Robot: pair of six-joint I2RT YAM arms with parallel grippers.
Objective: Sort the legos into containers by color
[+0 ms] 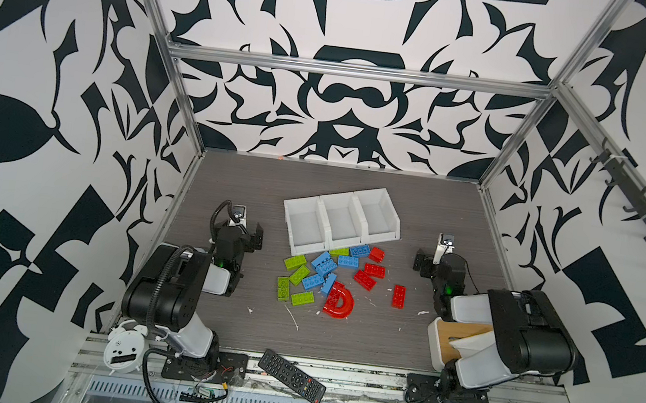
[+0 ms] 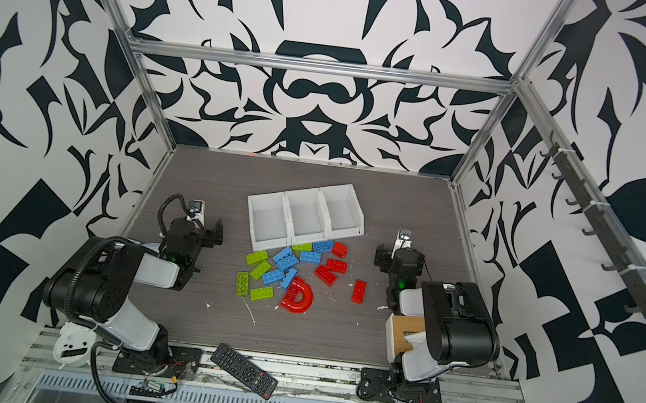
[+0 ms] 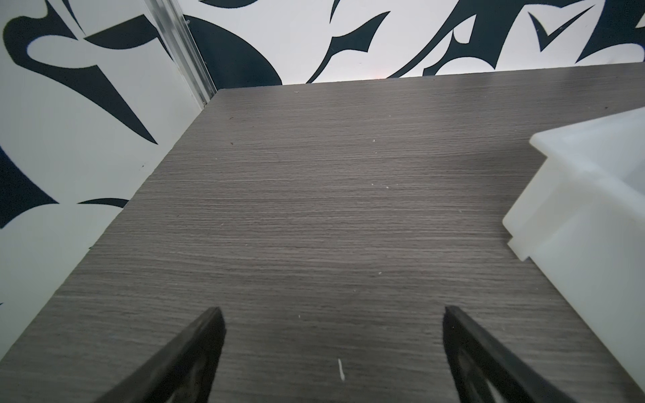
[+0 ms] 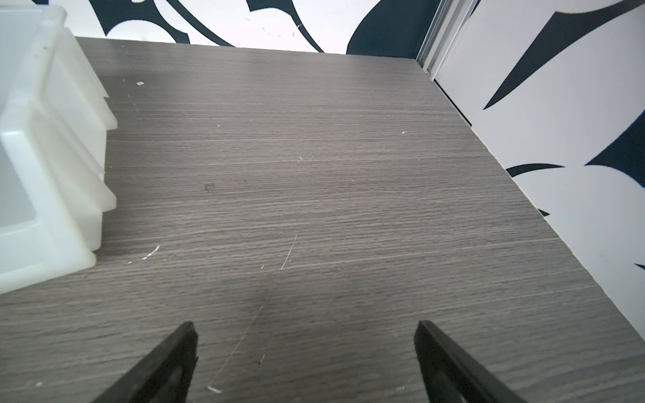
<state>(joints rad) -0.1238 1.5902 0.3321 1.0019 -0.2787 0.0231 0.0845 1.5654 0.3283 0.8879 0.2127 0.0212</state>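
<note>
The legos lie in a loose pile at the table's middle in both top views. Lime green bricks point(image 1: 295, 276) are on its left, blue bricks point(image 1: 323, 267) in the centre and red bricks point(image 1: 371, 273) on its right. Red arch pieces point(image 1: 338, 301) lie at its near edge, and one red brick point(image 1: 399, 296) lies apart. Behind the pile stand three joined white containers point(image 1: 358, 211) point(image 2: 324, 209), all empty. My left gripper point(image 1: 245, 230) point(image 3: 333, 314) is open over bare table left of the containers point(image 3: 576, 195). My right gripper point(image 1: 433, 258) point(image 4: 305, 328) is open to their right point(image 4: 52, 195).
A black remote control point(image 1: 291, 376) lies on the front rail. A white alarm clock point(image 1: 123, 349) sits by the left arm's base. A white box with a wooden lid point(image 1: 459, 340) stands partly under the right arm. White scraps dot the table. Patterned walls enclose three sides.
</note>
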